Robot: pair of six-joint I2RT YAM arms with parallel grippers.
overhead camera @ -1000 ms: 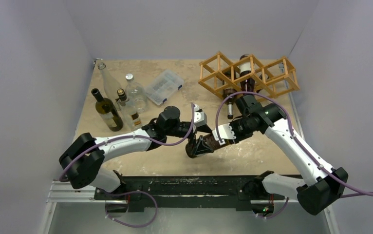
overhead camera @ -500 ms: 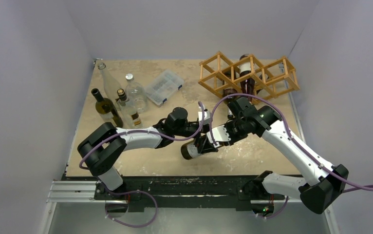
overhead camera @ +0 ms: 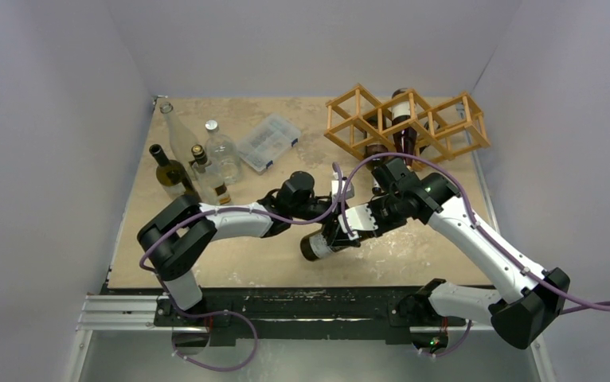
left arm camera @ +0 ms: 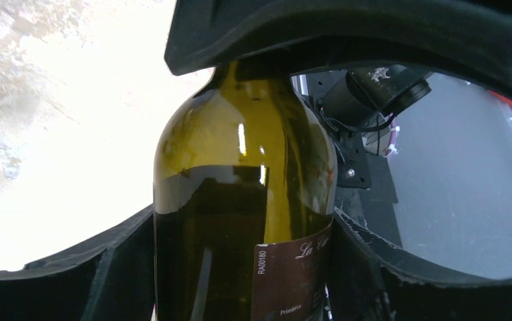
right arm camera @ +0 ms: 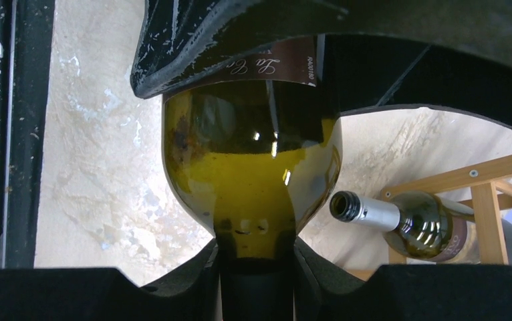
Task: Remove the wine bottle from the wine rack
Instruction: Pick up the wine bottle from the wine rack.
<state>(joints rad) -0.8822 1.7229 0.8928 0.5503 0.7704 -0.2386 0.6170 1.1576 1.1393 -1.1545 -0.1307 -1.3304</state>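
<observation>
Over the middle of the table, we see the wine bottle out of the wine rack, carried between both arms with its base towards the left. At its neck, the right gripper is clamped tight just below the shoulder. Around its labelled body, the left gripper has a pad against the glass on each side, with no gap that we can see. Behind it, a second bottle lies in the rack with its mouth poking out. On the far left stand several upright bottles, beside a clear plastic box.
</observation>
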